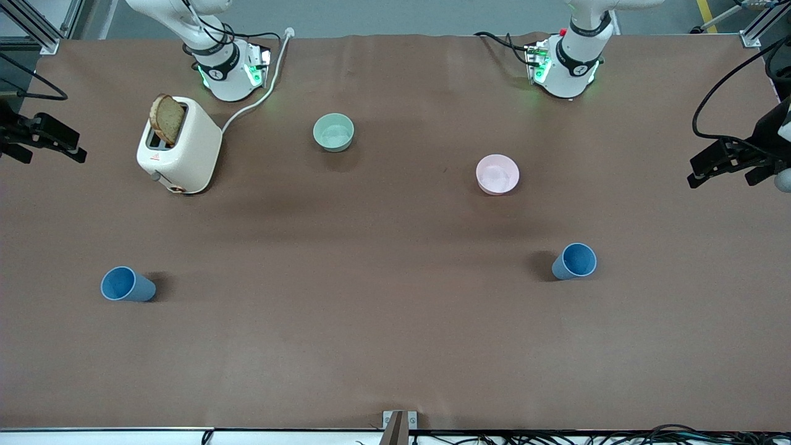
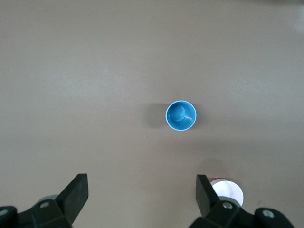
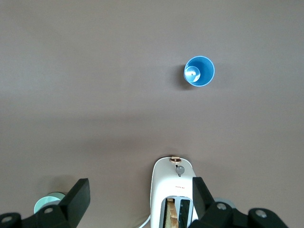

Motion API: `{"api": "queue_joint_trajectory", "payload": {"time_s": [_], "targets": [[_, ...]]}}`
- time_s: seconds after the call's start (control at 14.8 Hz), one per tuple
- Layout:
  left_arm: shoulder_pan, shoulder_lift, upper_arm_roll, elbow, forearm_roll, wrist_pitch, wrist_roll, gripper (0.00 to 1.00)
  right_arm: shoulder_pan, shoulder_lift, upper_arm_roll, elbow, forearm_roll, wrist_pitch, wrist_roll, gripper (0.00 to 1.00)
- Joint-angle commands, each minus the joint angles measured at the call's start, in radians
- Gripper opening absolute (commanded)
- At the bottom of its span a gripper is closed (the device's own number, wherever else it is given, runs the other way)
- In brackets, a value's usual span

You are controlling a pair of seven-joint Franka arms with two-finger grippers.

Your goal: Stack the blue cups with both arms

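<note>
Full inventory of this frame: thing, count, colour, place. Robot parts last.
Matte blue tapered plastic cups: 2, blue, upright, nearest the front camera; one toward the right arm's end, one toward the left arm's end.
Mint-green bowl: 1, mid-table, near the arm bases.
Pink bowl: 1, farther from the camera than the second cup.
Cream toaster: 1, by the right arm's base, white cord attached.
Brown toast slice: 1, standing in the toaster slot.
Brown table cover: 1.
Left gripper: open, high over the table.
Right gripper: open, over the toaster.
</note>
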Motion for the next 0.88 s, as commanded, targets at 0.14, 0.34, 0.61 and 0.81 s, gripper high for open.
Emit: {"api": "queue_joint_trajectory", "payload": {"time_s": [0.14, 0.34, 0.61, 0.81], "targets": [[0.003, -0.005, -0.001, 0.013, -0.016, -0.021, 0.016, 1.00, 0.004, 0.007, -0.002, 0.015, -0.016, -0.014, 0.002, 0.95], [-0.001, 0.000, -0.001, 0.013, -0.015, -0.021, 0.016, 1.00, 0.001, 0.007, -0.002, 0.015, -0.016, -0.014, 0.001, 0.95], [-0.006, 0.009, -0.002, 0.004, -0.022, -0.021, 0.003, 1.00, -0.002, 0.007, -0.004, 0.015, -0.016, -0.014, -0.001, 0.96], [-0.001, 0.010, -0.005, -0.002, -0.024, -0.058, 0.020, 1.00, -0.006, 0.010, -0.005, 0.012, -0.016, -0.014, -0.002, 0.96]]}}
